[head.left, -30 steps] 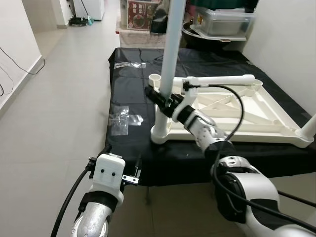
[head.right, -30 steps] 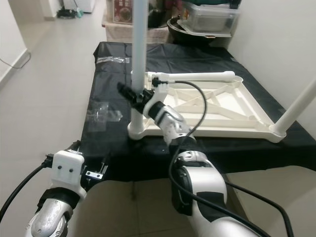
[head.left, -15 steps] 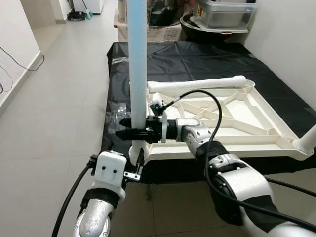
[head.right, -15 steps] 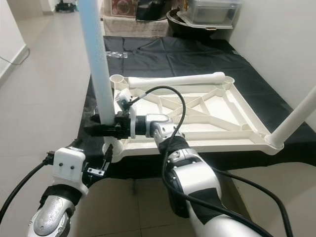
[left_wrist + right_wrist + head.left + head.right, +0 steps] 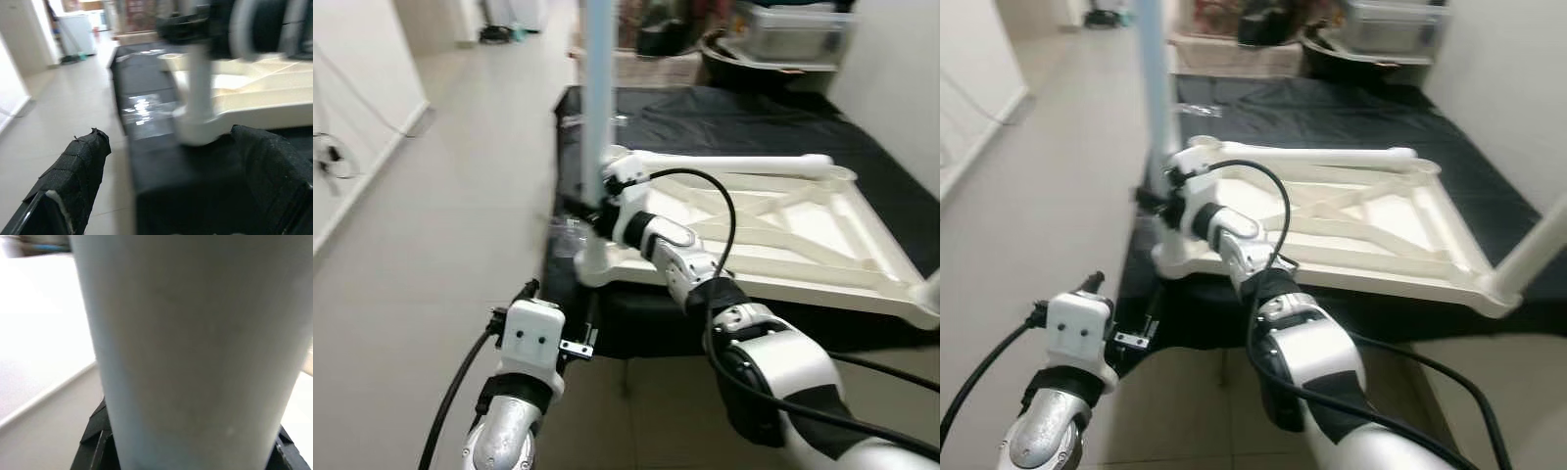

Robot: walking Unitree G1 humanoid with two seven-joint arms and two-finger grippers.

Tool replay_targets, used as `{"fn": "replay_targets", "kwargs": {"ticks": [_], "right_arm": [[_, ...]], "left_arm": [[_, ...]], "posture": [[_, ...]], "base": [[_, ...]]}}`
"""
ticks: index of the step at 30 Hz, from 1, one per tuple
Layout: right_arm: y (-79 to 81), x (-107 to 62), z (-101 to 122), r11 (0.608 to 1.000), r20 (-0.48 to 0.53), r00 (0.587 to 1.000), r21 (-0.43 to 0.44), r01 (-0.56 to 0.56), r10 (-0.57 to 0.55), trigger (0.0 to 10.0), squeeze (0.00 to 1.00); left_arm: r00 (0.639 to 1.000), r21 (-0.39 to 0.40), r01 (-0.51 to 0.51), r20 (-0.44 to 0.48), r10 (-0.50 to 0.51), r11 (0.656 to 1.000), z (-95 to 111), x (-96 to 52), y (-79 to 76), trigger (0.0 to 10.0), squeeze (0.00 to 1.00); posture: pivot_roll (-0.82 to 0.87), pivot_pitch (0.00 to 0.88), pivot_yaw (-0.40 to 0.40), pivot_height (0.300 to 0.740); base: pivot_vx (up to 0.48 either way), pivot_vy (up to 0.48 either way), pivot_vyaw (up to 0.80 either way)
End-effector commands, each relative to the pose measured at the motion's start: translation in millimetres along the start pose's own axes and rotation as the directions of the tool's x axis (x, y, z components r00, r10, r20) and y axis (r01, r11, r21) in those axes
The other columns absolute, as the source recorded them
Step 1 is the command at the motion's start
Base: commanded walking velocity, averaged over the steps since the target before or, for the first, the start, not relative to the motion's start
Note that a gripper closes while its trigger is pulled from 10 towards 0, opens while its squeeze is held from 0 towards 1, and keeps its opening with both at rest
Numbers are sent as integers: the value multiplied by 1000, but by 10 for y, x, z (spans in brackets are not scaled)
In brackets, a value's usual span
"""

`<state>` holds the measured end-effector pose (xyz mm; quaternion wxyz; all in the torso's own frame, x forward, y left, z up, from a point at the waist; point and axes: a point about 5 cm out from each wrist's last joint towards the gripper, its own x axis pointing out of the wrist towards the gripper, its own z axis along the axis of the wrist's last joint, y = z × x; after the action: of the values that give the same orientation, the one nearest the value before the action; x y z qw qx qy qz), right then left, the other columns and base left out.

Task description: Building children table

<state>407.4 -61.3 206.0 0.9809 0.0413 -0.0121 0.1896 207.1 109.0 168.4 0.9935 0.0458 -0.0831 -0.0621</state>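
white tabletop (image 5: 783,230) lies upside down on black sheet; pale leg (image 5: 597,117) upright in its corner.

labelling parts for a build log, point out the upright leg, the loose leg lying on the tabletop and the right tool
upright leg (image 5: 597,88), left eye view, mid shaft
loose leg (image 5: 744,164), left eye view, middle of its length
right tool (image 5: 590,213), left eye view, at the upright leg's base

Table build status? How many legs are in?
Done: tabletop lies upside down on the black sheet, and a corner leg stands at its near right. In hand: right claw grips the upright leg at the near-left corner; can't tell if it's seated. To do: loose leg lies along the far edge. Left claw is open and idle.
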Motion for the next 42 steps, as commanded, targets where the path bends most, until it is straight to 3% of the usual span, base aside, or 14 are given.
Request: {"fn": "replay_targets", "kwargs": {"ticks": [1, 2, 4, 6, 13, 14, 18, 19, 20, 21, 26, 27, 36, 42], "right_arm": [[-326, -116, -205, 964, -82, 963, 44, 261, -257, 0, 0], [-443, -190, -300, 909, -109, 907, 52, 414, -407, 0, 0], [-443, -190, -300, 909, -109, 907, 52, 414, -407, 0, 0], [-347, -221, -429, 871, -150, 870, 86, 484, -469, 0, 0], [-142, -169, -435, 887, -146, 898, 153, 435, -415, 39, 0], [-108, -154, -420, 894, -136, 908, 165, 416, -397, 10000, 0], [-90, -147, -396, 891, -119, 903, 150, 428, -413, 10000, 0], [-100, -154, -388, 886, -109, 895, 132, 444, -432, 10000, 231], [-100, -154, -388, 886, -109, 895, 132, 444, -432, 10000, 231], [-101, -156, -373, 889, -92, 898, 125, 440, -431, 10000, 1000], [-137, -175, -306, 895, -26, 899, 85, 437, -436, 10000, 1000], [-185, -199, -277, 895, 7, 897, 67, 441, -443, 10000, 0], [-256, -324, -260, 920, 113, 914, -5, 393, -390, 10000, 0], [-291, -611, -355, 940, 198, 927, -61, 337, -319, 10000, 0]], "left_arm": [[1000, 0, 9, -3, -9, 1000, -15, 0, -31, 10000, 0], [1000, 0, 11, -3, -11, 1000, -18, 0, -36, 10000, 0], [1000, 0, 11, -3, -11, 1000, -18, 0, -36, 10000, 0], [1000, 2, 10, -1, -10, 1000, -16, 1, -25, 10000, 0], [1000, 4, 9, -2, -9, 1000, -23, 1, -17, 10000, 0], [1000, 3, 10, -2, -10, 1000, -27, 1, -20, 10000, 0], [1000, 2, 11, -2, -11, 1000, -31, 0, -21, 10000, 0], [1000, 2, 12, -3, -12, 1000, -36, -2, -21, 10000, 0], [1000, 2, 12, -3, -12, 1000, -36, -2, -21, 10000, 0], [1000, 2, 13, -4, -13, 1000, -37, -2, -20, 10000, 0], [1000, 0, 12, -4, -12, 1000, -35, 1, -11, 10000, 0], [1000, 0, 12, -5, -12, 1000, -34, 3, -7, 10000, 0], [1000, 3, 17, -7, -16, 1000, -43, 12, -10, 10000, 0], [1000, 8, 13, -9, -13, 1000, -56, 35, 23, 10000, 0]], "posture": [[70, 75, -86, 740], [70, 75, -86, 740], [70, 75, -86, 740], [74, 73, -86, 740], [71, 65, -89, 740], [70, 62, -86, 740], [70, 62, -86, 740], [65, 60, -83, 740], [65, 60, -83, 740], [65, 62, -80, 740], [62, 68, -78, 740], [59, 68, -75, 740], [53, 65, -69, 740], [42, 53, -58, 740]], "base": [[0, 0, 0], [0, 0, 0], [0, 0, 0], [0, 0, 0], [0, 0, 0], [0, 0, 0], [0, 0, 0], [0, 0, 0], [0, 0, 0], [0, 0, 0], [0, 0, 0], [0, 0, 0], [0, 0, 0], [0, 0, 0]]}}
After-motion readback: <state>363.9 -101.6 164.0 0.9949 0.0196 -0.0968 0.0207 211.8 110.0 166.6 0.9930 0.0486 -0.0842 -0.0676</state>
